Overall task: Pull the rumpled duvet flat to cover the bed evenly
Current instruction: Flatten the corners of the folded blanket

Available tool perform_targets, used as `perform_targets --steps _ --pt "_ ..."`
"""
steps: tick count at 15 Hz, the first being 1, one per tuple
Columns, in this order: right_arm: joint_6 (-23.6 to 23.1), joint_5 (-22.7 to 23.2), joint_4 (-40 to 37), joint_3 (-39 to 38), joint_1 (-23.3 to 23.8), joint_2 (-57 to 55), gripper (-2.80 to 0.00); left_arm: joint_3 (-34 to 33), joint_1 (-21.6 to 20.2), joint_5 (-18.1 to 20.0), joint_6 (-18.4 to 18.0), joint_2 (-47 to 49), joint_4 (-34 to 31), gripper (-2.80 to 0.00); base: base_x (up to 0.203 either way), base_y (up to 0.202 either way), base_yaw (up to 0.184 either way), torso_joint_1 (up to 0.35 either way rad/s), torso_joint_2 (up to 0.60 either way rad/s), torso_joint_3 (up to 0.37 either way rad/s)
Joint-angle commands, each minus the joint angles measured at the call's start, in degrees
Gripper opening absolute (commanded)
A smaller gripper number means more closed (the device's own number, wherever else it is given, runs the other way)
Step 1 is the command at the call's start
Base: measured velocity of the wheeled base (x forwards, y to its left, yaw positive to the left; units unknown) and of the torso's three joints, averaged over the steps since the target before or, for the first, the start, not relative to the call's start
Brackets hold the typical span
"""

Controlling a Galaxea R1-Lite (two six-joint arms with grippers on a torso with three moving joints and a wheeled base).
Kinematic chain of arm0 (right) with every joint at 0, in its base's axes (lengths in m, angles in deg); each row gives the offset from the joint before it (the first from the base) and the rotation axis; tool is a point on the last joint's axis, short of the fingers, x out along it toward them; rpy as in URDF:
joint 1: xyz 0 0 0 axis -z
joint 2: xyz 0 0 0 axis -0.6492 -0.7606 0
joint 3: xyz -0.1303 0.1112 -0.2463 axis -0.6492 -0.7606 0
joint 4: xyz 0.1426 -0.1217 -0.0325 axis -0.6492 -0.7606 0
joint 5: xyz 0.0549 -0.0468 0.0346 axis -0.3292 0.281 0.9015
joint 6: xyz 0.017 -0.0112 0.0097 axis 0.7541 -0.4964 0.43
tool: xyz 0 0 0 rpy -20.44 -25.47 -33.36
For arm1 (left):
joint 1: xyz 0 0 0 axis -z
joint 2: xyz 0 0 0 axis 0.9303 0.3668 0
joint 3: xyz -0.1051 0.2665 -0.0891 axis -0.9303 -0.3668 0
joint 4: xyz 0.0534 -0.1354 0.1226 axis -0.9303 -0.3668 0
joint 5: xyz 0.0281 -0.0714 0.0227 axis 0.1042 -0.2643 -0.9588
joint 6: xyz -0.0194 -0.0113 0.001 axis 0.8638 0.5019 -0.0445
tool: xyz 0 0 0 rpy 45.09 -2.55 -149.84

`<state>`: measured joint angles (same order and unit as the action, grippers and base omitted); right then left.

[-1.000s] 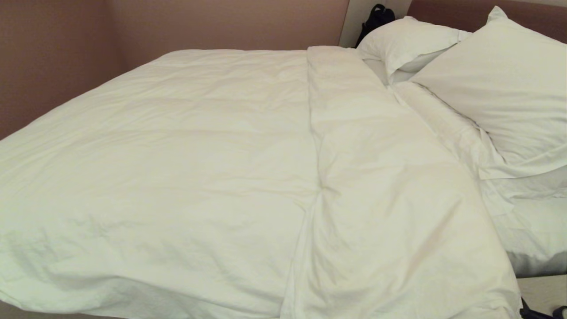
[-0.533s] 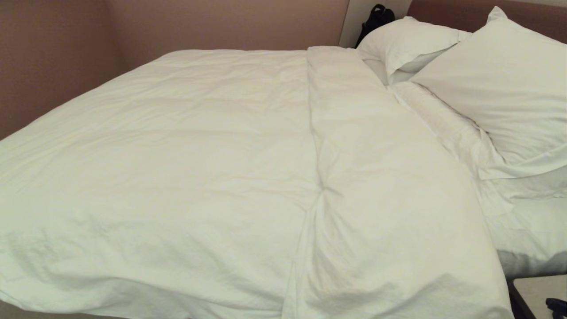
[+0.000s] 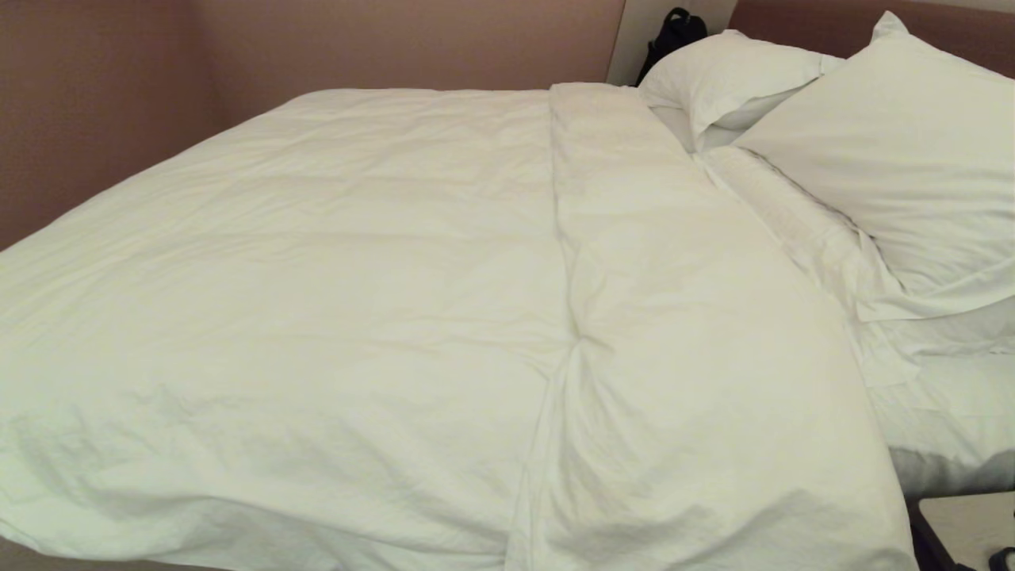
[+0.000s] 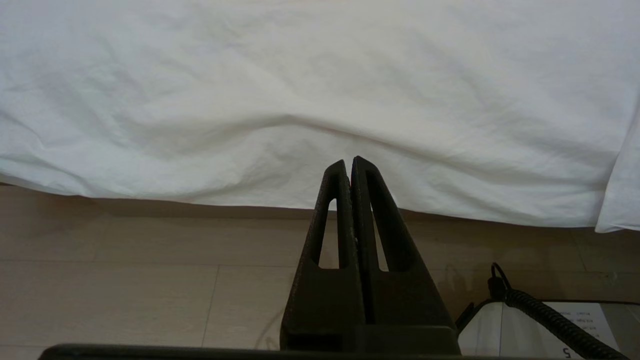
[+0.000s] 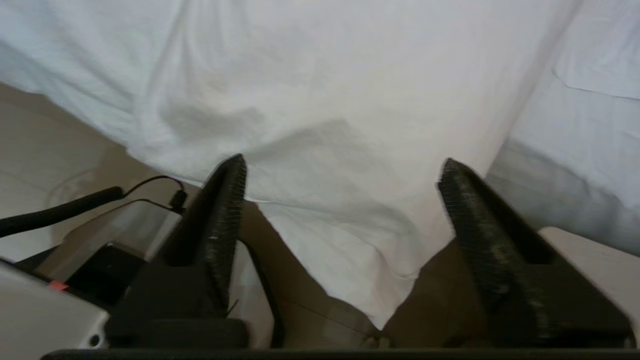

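Note:
The white duvet [image 3: 357, 301] lies spread over most of the bed [image 3: 951, 428], with a folded-back band [image 3: 634, 238] running along its pillow end. Its near edge hangs over the bedside but stops short of the floor. My right gripper [image 5: 341, 162] stands open low at the duvet's near right corner [image 5: 350, 260]. That corner hangs loose between the fingers and touches neither. The left gripper [image 4: 350, 162] is shut on nothing and points at the duvet's hanging edge [image 4: 280, 165] from a short way off. Neither arm shows clearly in the head view.
Two plump white pillows [image 3: 888, 151] [image 3: 729, 75] lean on the brown headboard [image 3: 793, 20]. A black bag [image 3: 674, 32] sits behind them. A wall [image 3: 95, 103] runs along the bed's far side. Wooden floor [image 4: 125, 280] and my base with a cable [image 4: 540, 320] lie below the grippers.
The right gripper has opened and risen a little. The duvet's near right corner has dropped and settled slightly inward. The left arm is still.

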<state>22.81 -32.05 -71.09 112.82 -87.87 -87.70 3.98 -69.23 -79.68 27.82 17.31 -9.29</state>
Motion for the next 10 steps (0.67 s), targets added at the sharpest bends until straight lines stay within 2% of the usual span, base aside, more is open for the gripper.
perform_targets --steps 1,6,10 --pt "1.1 -3.4 -0.1 0.3 0.4 -3.9 -2.8 0.0 0.0 0.0 0.0 0.0 0.0 -2.8 0.0 0.0 0.0 0.0 0.0 0.0" --pt "6.3 -2.6 -0.3 -0.8 2.7 -10.4 -2.8 0.0 0.0 0.0 0.0 0.0 0.0 -2.8 0.0 0.0 0.0 0.0 0.0 0.0" --pt "13.1 1.8 0.2 -4.3 3.9 -16.2 -2.8 0.0 0.0 0.0 0.0 0.0 0.0 -2.8 0.0 0.0 0.0 0.0 0.0 0.0"
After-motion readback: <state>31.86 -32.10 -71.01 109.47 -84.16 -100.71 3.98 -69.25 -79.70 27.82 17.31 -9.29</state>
